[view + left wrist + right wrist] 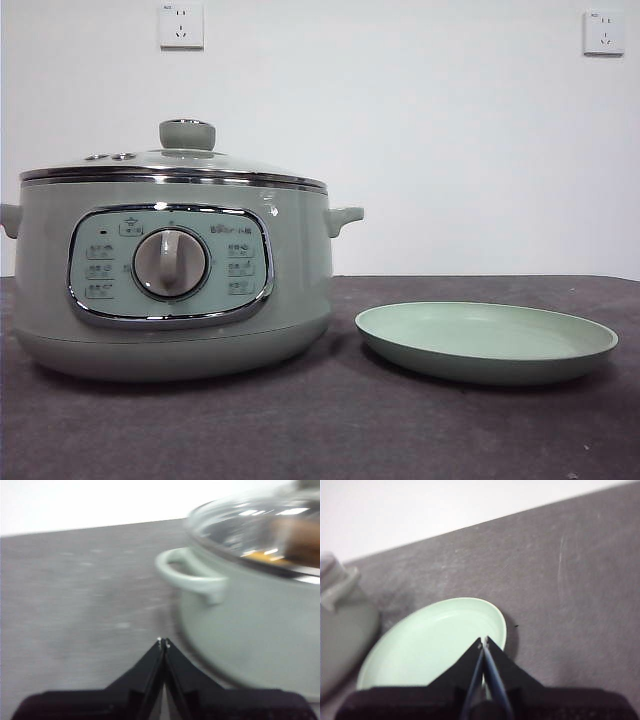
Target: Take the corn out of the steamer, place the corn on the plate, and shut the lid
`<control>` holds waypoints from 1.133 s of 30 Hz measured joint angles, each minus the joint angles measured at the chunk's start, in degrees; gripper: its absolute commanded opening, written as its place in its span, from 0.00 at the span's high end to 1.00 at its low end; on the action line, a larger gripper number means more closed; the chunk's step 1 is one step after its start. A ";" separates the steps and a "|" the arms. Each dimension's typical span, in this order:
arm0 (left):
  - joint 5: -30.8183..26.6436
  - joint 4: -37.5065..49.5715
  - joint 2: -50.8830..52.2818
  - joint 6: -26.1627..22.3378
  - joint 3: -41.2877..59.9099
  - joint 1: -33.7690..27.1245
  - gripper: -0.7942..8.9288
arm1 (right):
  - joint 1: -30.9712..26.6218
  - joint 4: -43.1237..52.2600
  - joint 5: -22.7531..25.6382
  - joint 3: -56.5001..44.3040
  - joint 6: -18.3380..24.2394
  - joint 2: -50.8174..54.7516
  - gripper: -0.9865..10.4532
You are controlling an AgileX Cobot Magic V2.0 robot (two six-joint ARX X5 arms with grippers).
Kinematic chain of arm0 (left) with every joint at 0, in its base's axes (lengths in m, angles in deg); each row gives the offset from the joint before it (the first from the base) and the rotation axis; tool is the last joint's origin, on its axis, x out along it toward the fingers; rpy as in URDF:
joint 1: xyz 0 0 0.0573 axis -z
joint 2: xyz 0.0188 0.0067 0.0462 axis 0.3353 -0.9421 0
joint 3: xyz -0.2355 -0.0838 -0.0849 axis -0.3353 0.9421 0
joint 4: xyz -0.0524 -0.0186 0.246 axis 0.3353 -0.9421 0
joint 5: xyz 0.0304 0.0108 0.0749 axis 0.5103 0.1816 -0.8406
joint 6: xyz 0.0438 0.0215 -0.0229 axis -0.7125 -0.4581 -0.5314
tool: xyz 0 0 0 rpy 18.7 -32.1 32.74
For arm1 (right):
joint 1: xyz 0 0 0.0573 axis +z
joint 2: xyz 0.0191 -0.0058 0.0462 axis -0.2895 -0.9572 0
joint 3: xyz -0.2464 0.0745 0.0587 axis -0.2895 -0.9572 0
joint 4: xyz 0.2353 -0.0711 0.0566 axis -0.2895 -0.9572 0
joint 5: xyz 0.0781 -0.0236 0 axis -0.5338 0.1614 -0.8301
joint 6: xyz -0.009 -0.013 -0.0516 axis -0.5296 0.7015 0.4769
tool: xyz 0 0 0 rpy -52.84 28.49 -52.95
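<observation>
Nothing begun: lid (170, 163) on steamer (170, 290), plate (486, 342) bare at right, both tools (163, 641) (483, 640) pressed together; next, lifting by the knob.

Even, bright light; glare on lid (260, 522); blurry wrist views.

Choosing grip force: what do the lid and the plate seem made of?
The lid looks like clear glass with a polished metal rim: it is see-through, with bright glints. Its knob looks like matte pale-green plastic. The plate is matte pale green without glare, perhaps plastic or a fibre composite.
</observation>
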State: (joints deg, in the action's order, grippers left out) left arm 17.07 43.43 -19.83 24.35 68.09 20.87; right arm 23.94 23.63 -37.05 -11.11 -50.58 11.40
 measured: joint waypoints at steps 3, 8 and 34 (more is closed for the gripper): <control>7.96 0.04 0.00 7.39 0.00 0.00 0.92 | 0.00 0.00 0.00 0.00 -5.46 0.00 0.91; 14.67 0.94 0.00 17.27 0.00 0.00 0.92 | 0.00 -0.02 -0.09 0.00 -8.81 0.00 0.92; 12.44 -8.26 -16.00 16.50 -26.27 0.00 0.93 | 0.00 -12.46 -2.34 32.81 1.38 -22.58 0.92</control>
State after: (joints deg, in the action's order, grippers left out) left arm 29.50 35.17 -35.83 40.85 41.82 20.87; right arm 23.94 11.17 -39.39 21.70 -49.20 -11.18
